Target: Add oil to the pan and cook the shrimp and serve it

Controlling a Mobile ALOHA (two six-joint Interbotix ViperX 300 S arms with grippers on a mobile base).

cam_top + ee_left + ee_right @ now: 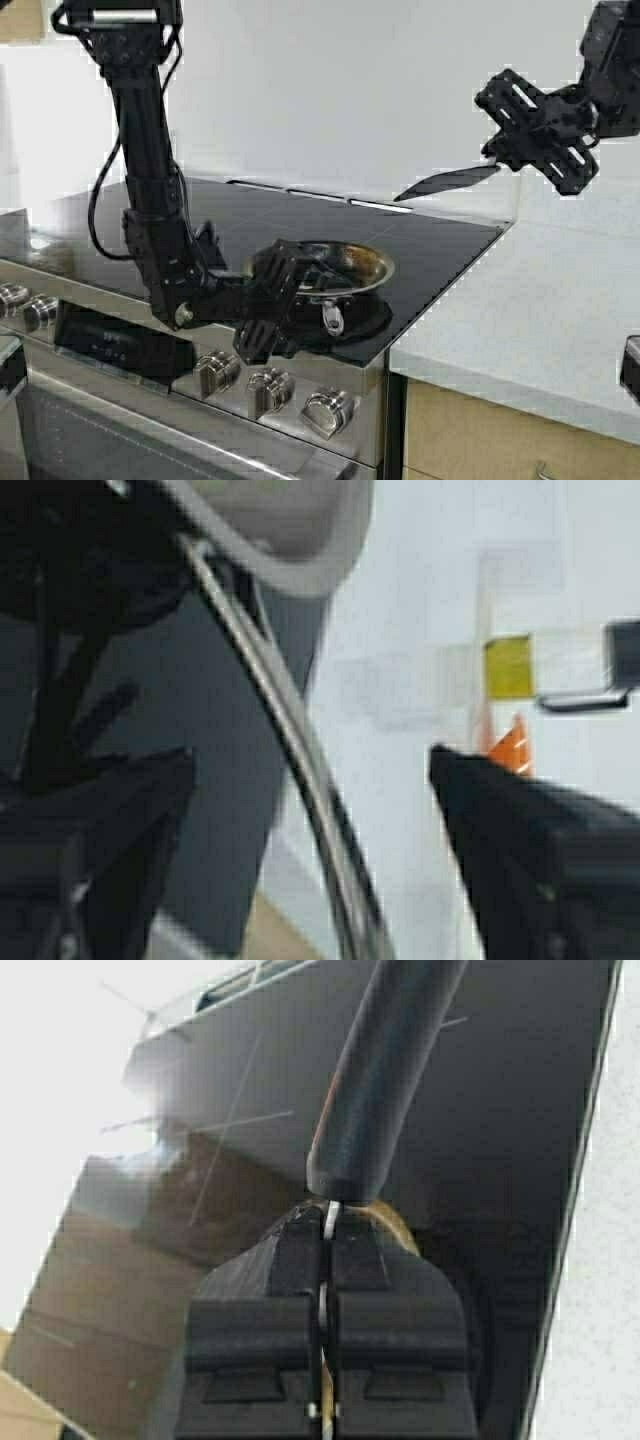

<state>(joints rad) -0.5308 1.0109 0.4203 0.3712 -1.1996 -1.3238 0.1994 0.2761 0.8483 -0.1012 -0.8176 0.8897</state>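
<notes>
The steel pan [340,262], browned inside, sits on the black cooktop at its front right. My left gripper [283,305] is low at the pan's near side, open. In the left wrist view the pan's thin metal handle [300,770] runs between the spread fingers [520,820], touching neither. High at the right, my right gripper [520,130] is shut on a black spatula [450,182], whose blade points toward the stove. The right wrist view shows the spatula's thin stem pinched between the jaws [326,1225]. Far off stands a clear jug with yellow oil [508,667]. The shrimp is out of view.
Steel knobs [270,388] line the stove's front below the pan. A pale speckled counter [520,320] lies to the right of the cooktop. An orange thing [510,748] shows past one left finger. The cooktop's back and left [150,215] are bare.
</notes>
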